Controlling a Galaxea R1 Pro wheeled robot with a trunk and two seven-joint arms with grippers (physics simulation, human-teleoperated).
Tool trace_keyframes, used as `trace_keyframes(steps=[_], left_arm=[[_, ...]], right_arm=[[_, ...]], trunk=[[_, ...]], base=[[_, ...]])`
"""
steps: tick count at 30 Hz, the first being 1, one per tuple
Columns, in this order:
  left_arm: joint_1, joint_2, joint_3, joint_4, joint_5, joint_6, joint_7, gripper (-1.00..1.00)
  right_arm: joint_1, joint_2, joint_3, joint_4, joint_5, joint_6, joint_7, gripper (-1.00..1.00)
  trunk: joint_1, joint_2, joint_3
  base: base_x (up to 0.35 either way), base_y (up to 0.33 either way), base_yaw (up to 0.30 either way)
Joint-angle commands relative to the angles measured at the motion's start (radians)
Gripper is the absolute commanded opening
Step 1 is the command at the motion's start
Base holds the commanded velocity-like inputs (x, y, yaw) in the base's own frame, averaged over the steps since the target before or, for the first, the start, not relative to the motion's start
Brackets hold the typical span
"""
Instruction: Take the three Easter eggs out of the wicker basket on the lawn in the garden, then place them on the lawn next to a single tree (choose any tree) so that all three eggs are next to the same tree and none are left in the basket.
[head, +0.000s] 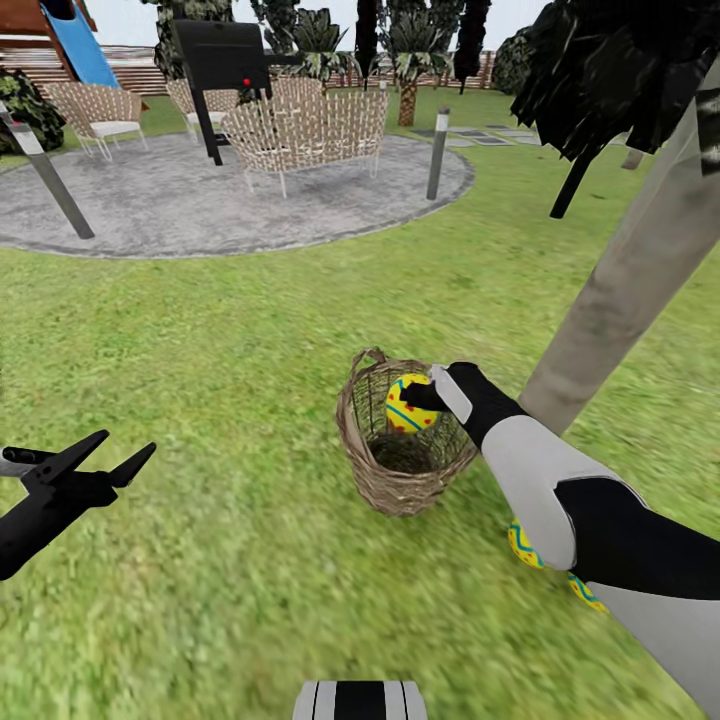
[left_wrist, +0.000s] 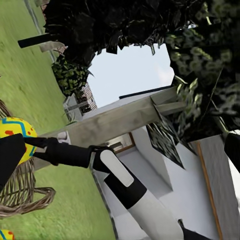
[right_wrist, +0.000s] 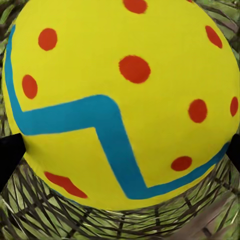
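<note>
Reaching into the brown open-weave wicker basket (head: 400, 455) on the green lawn (head: 220, 350), right gripper (head: 418, 397) has its jaws closed either side of a yellow Easter egg w/ blue zigzag and red dots (right_wrist: 120, 100), held over the basket's middle. Grey-beige tree trunk (head: 630, 280) stands just right of the basket, nearer the right arm; two more eggs (head: 525, 545) lie by its foot. Left gripper (head: 105, 462) jaws spread, empty, well off.

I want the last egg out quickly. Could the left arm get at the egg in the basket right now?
Probably not: the right pincer is closed on that egg in the wicker basket, blocking the opening; the left pincer hangs open well aside.
</note>
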Motion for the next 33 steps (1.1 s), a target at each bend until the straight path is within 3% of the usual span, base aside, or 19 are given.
trace_keyframes(steps=[1, 10, 15, 16, 18, 28, 30, 33], left_arm=[[0.000, 0.000, 0.000, 0.000, -0.001, 0.003, -0.003, 1.00], [0.000, 0.000, 0.000, 0.003, -0.001, 0.002, -0.003, 1.00], [0.000, 0.000, 0.000, 0.003, -0.003, 0.002, -0.003, 1.00], [0.000, 0.001, 0.000, 0.003, -0.003, 0.002, -0.003, 1.00], [0.000, 0.000, -0.001, 0.003, -0.005, 0.002, -0.003, 1.00], [0.000, 0.000, -0.001, 0.003, -0.009, 0.000, -0.001, 1.00], [0.000, 0.000, -0.002, 0.003, -0.009, 0.000, -0.001, 1.00], [0.000, -0.001, -0.002, 0.002, -0.009, 0.000, -0.001, 1.00]], right_arm=[[0.000, 0.000, 0.004, -0.001, -0.012, 0.004, -0.001, -1.00], [0.000, -0.019, 0.002, -0.003, -0.015, 0.006, 0.106, -1.00], [0.000, -0.064, -0.001, -0.002, -0.018, 0.027, 0.274, -1.00], [0.001, -0.079, -0.004, -0.003, -0.017, 0.107, 0.352, -1.00], [0.003, -0.094, -0.005, -0.007, -0.016, 0.153, 0.519, -1.00], [0.070, -0.133, -0.001, -0.009, -0.013, 0.173, 1.300, -1.00], [0.086, -0.136, 0.000, -0.018, -0.011, 0.173, 1.383, -1.00], [0.136, -0.136, 0.000, -0.091, -0.009, 0.174, 1.413, -1.00]], trunk=[[-0.001, 0.000, 0.003], [-0.005, 0.002, 0.038], [-0.007, 0.003, 0.057], [-0.007, 0.004, 0.061], [-0.014, 0.015, 0.068], [-0.052, 0.085, 0.099], [-0.060, 0.099, 0.105], [-0.071, 0.120, 0.115]], base=[[0.000, 0.000, 0.000], [0.000, 0.000, 0.000], [0.000, 0.000, 0.000], [0.000, 0.000, 0.000], [-0.003, 0.000, 0.000], [-0.301, 0.000, 0.000], [-0.339, 0.000, 0.000], [-0.338, 0.000, 0.000]])
